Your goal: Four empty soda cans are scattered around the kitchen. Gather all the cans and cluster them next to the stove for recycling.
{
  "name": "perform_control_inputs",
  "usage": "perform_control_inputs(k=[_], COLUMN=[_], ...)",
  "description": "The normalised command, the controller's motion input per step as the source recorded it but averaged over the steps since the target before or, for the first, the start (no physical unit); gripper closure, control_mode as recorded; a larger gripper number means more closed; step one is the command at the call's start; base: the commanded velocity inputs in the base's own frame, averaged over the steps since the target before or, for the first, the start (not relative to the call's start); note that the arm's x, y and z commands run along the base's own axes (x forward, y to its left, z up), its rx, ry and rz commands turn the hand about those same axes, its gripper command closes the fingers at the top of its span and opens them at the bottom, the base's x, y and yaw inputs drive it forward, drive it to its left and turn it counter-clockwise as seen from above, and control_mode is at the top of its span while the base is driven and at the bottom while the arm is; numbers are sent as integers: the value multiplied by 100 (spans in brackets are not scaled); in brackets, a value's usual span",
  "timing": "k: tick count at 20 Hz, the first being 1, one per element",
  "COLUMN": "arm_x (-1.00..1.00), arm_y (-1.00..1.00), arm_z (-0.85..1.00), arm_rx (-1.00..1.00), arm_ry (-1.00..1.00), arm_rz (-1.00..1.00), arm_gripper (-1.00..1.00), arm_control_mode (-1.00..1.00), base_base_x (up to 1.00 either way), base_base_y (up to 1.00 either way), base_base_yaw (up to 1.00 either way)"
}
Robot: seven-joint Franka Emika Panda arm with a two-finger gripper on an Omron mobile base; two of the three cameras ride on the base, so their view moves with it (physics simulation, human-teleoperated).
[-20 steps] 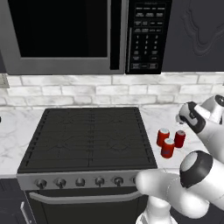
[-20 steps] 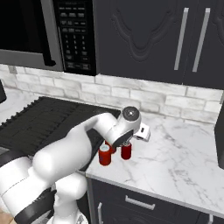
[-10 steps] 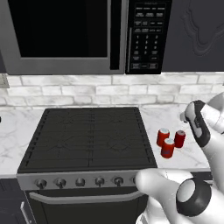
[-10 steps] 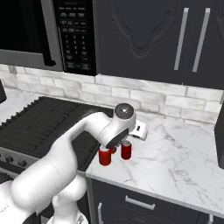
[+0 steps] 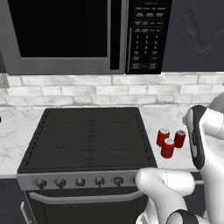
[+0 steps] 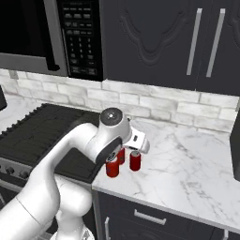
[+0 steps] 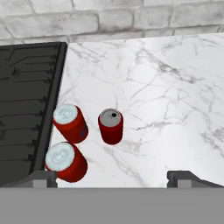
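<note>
So the soda cans [image 7: 83, 140] were sitting in a tight little bunch of three on the marble counter [image 7: 166, 96], right off the stove's [image 5: 87, 140] right-hand edge. All three stood upright, long axes vertical, silver tops facing up. In the hand view two of them were nearly touching each other and hugging the black cooktop rim, and the third stood just beside them on the counter side, with a small gap. I counted three, so my guess was one more was somewhere else in the kitchen and not yet brought over.

The relation that mattered: the cluster lay below and ahead of the gripper [image 7: 111, 177], off toward the stove side of the fingers rather than between them. The fingertips [image 7: 41, 177] stood wide apart at the bottom of the hand view with nothing between them, so I was holding nothing. From the right base view the hand hung just above the cans, partly covering the rear one.

Only one arm here, so no choice to make. If I had to regrasp any can, upright meant a side pinch around the body. Otherwise, I figured the base needed to drive off for the fourth.
</note>
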Motion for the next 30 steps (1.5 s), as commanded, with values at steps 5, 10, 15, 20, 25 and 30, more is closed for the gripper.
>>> perform_control_inputs(k=[5, 10, 15, 20, 25, 30], arm_x=[-70, -58, -59, -50, -50, -47], arm_y=[0, 2, 0, 1, 5, 4], arm_z=[8, 20, 21, 17, 13, 20], arm_rx=[-2, -4, -2, -1, -2, -2], arm_ry=[0, 3, 0, 0, 1, 0], arm_rz=[-4, -3, -2, 0, -1, -1], arm_gripper=[-100, -100, -100, -100, -100, -100], arm_control_mode=[-100, -100, -100, -100, -100, -100], base_base_x=[0, 0, 0, 0, 0, 0], base_base_y=[0, 0, 0, 0, 0, 0], base_base_yaw=[0, 0, 0, 0, 0, 0])
